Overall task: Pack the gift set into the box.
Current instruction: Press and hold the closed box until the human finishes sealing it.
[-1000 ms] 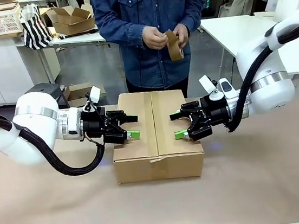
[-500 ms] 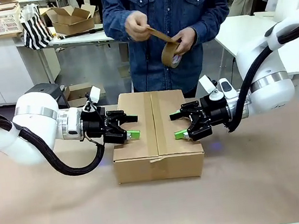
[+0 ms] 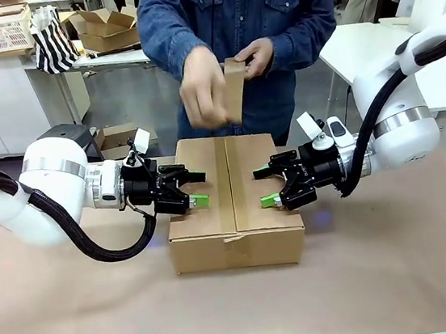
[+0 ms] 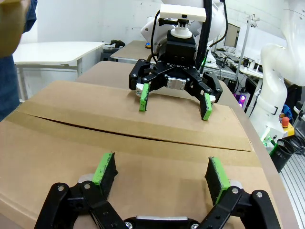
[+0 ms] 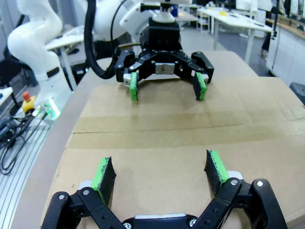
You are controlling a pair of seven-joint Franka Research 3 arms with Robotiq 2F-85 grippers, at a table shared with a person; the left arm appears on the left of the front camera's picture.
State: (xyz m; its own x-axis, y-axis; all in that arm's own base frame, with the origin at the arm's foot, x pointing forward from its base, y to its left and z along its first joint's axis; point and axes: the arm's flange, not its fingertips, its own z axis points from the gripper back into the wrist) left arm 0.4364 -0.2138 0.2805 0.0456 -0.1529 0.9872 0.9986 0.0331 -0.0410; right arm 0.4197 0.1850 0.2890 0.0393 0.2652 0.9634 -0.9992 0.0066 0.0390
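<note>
The brown cardboard box [image 3: 232,202] stands mid-table with its top flaps folded flat, a seam running down the middle. My left gripper [image 3: 196,188] is open, its green pads resting on the left flap [image 4: 143,171]. Facing it, my right gripper [image 3: 265,188] is open on the right flap [image 5: 162,176]. Each wrist view shows the other gripper across the seam. Behind the box, a person's hands [image 3: 205,88] pull a strip from a roll of brown tape [image 3: 234,88] above the far edge. No gift set shows.
Brown paper covers the table [image 3: 398,268] around the box. A second white table [image 3: 355,45] stands at the back right. At the back left are a shelf with an open carton [image 3: 105,28], a striped bag [image 3: 53,43] and a basket [image 3: 4,29].
Both grippers have stayed put on the flaps. The person has drawn a strip of tape out, hands now lower and nearer the box's far edge.
</note>
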